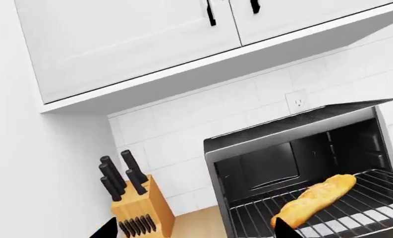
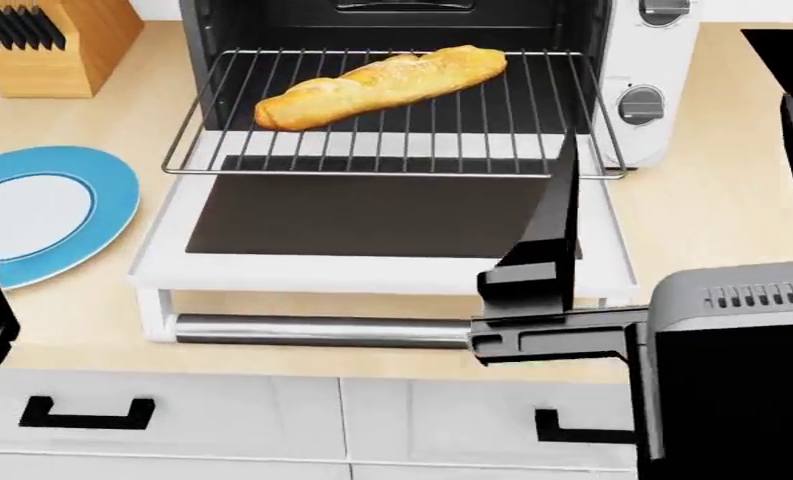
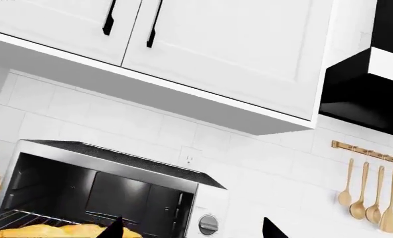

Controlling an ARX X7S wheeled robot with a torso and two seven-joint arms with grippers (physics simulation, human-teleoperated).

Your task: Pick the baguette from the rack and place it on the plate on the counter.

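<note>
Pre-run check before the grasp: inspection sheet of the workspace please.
Surface: counter light wood-look, white drawers below.
Job's things: baguette lies diagonally on the rack, pulled out over the open oven door; plate to the oven's left, nothing on it.
Clutter: knife block behind the plate.
Grippers: right gripper open, nothing held; left gripper open, nothing held.
Cables: nothing seen.
Surroundings: white wall cabinets, tiled backsplash, outlet, hanging wooden spoons.

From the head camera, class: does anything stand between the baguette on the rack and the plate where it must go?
Nothing visible does. The baguette lies on the pulled-out rack above the open oven door; the plate sits on the counter beside that door, with bare counter between them.
</note>
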